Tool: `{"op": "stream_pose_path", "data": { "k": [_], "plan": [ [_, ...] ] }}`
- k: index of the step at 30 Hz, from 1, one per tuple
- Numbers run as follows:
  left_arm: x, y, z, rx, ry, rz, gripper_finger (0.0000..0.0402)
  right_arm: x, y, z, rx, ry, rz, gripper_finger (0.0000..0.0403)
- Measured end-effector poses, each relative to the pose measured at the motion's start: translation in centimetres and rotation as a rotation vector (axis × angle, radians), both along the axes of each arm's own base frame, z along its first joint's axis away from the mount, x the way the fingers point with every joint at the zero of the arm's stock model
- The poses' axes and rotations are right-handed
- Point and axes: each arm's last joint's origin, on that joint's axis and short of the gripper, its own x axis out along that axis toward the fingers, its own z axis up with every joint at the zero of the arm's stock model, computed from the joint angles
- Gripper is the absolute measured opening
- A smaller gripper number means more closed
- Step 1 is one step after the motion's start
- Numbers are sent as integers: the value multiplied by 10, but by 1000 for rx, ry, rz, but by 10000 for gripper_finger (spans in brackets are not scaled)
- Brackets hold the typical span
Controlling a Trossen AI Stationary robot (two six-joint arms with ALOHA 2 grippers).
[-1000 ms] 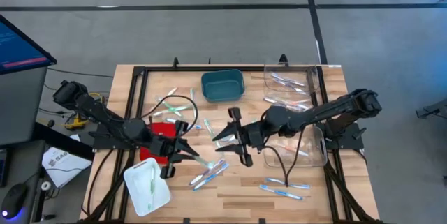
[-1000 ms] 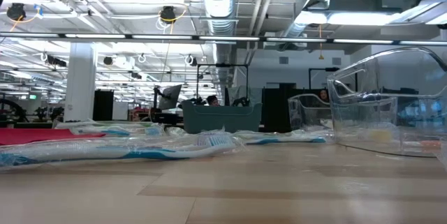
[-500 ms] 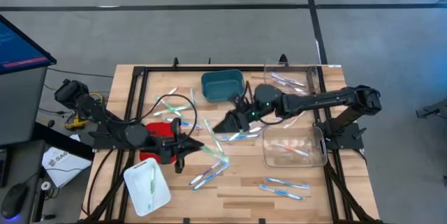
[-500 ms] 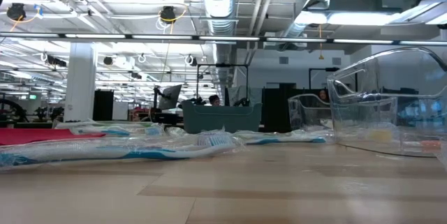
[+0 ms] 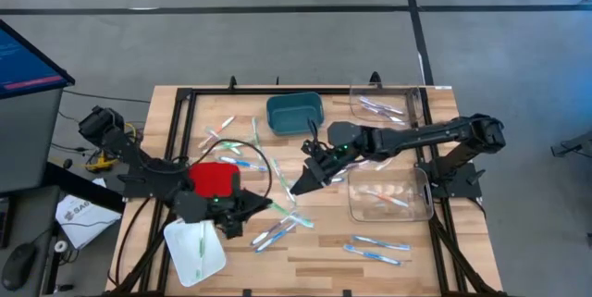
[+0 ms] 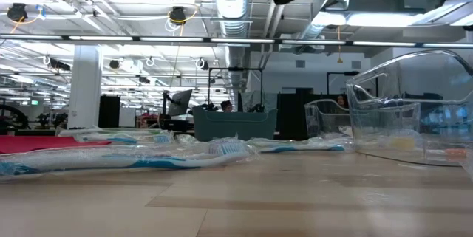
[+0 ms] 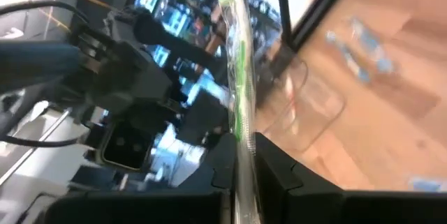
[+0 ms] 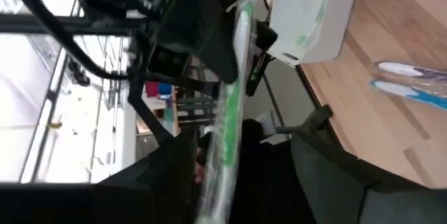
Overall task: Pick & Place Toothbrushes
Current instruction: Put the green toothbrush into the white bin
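Left wrist view, left end effector (image 7: 241,165) pinching green toothbrush (image 7: 239,77), unclear overhead

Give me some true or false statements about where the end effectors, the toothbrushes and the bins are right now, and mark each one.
1. The left end effector is shut on a green toothbrush. True.
2. The teal bin holds several toothbrushes. False: it looks empty.
3. The white tray holds a green toothbrush. True.
4. The red tray sits on the table's right side. False: it is on the left side.
5. The right end effector rests inside the clear bin. False: it is left of it, above the table's middle.
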Motion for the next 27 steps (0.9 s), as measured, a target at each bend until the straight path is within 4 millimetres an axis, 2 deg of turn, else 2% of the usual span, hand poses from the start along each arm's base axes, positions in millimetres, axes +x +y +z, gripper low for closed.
{"op": "stream_pose_path", "data": {
  "k": [14, 27],
  "plan": [
    [37, 4, -10, 79, 32, 78, 15, 0, 9, -6, 8, 39, 48, 221],
    [42, 9, -5, 105, -16, 130, 15, 0, 6, -8, -36, 35, 55, 220]
  ]
}}
